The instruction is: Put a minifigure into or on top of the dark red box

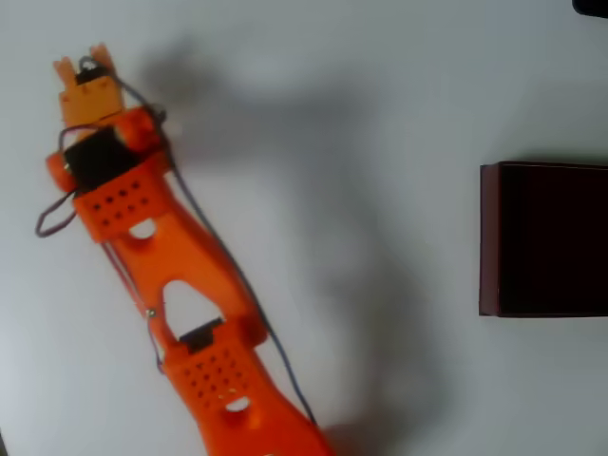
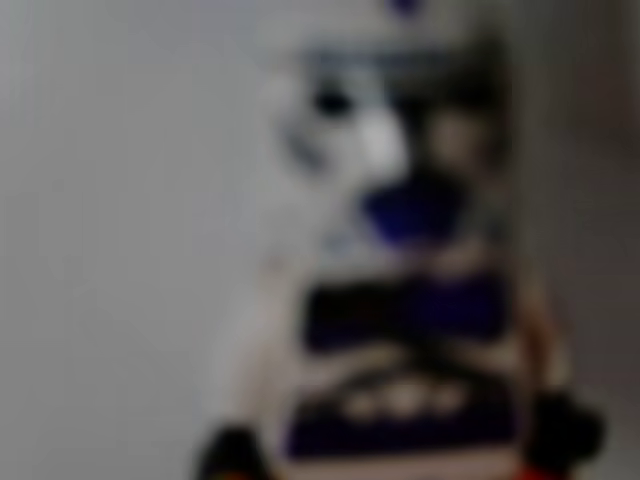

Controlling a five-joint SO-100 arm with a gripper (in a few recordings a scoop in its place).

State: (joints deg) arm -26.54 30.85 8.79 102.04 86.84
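Note:
The minifigure (image 2: 400, 290) looms very close and blurred in the wrist view, white with blue-purple marks, a helmeted head and black hands low down. In the overhead view the orange gripper (image 1: 85, 62) is at the far top left, its two fingertips (image 1: 65, 68) apart, with the small dark wrist camera between them. The dark red box (image 1: 489, 237) sits at the right edge with its almost black inside facing up. It is far from the gripper, across most of the table.
The orange arm (image 1: 180, 285) runs diagonally from the bottom centre up to the top left, with dark cables along it. It casts a broad shadow (image 1: 313, 190) on the white table between the arm and the box.

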